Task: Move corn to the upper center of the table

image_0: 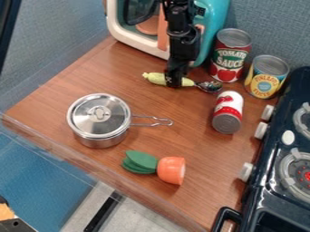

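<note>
Lidded pot (pixel 100 117): nearer the camera than the corn.
Corn (pixel 156 79), one: yellow, lying crosswise before the toy oven (pixel 211 16), spoon bowl (pixel 210 86) at its right end. Probably light, stiff, smooth, sturdy; apt to roll. Best hold: across the thick middle.
Gripper (pixel 174 84), black: over the corn's middle; whether spread or closed, indiscernible.
</note>
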Robot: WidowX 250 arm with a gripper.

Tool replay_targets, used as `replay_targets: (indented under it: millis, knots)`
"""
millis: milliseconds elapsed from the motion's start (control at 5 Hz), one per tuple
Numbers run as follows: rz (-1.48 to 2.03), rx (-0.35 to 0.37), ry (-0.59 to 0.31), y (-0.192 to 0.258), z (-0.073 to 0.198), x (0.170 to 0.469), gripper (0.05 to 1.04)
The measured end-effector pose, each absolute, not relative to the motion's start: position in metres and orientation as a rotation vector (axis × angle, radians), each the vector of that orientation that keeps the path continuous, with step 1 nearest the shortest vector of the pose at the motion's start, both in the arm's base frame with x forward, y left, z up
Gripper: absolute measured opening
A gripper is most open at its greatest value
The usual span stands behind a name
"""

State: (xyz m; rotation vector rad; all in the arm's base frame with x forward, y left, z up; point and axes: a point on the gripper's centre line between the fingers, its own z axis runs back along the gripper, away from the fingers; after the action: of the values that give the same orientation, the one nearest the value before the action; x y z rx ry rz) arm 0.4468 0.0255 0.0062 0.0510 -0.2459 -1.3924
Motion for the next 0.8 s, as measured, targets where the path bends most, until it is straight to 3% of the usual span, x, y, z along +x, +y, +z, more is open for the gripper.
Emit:
replay_targets:
  millis: [200, 800]
  knots:
    - [-1.386, 0.062, -0.255, 0.025, 0.007, 0.444, 1.005]
    - [-1.412, 0.168, -0.437, 0.036, 0.104, 0.432, 1.0]
